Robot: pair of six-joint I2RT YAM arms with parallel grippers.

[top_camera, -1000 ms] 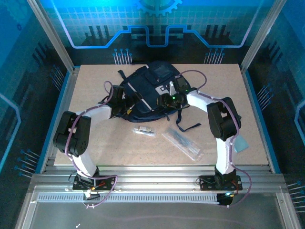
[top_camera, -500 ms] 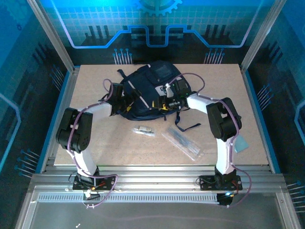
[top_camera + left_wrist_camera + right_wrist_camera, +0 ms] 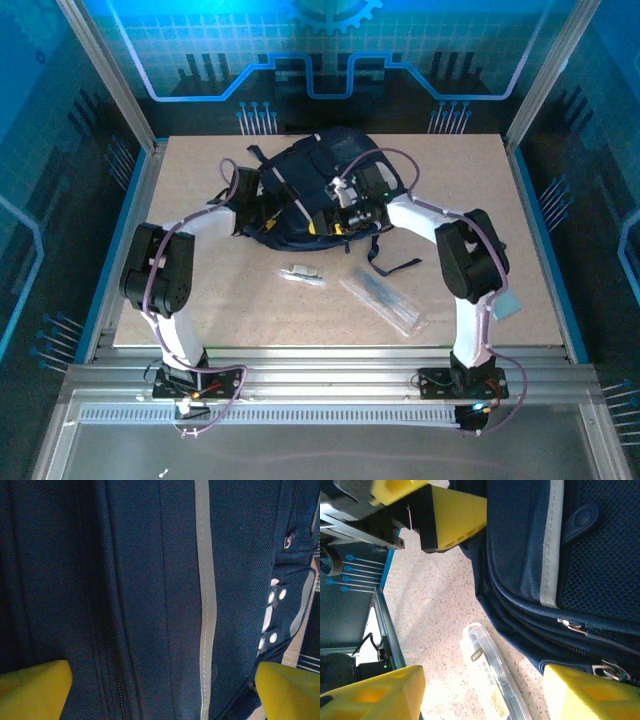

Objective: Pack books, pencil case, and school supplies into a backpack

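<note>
Flanking the backpack (image 3: 75, 580), left claw (image 3: 162, 690) spread wide, right claw (image 3: 482, 692) apart, pencil case (image 3: 490, 675) nearby

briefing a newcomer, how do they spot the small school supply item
Find the big navy backpack at the far middle of the table. Just in front of it lies the school supply. It is short, with a pale label, unlike the long clear pencil case to its right.

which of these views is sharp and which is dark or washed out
Top external: sharp overall, blue cast at the edges, the backpack nearly black. Left wrist: very close on the fabric, dim at left, yellow fingertips soft. Right wrist: bright light on the table, lower end of the school supply washed out.
</note>
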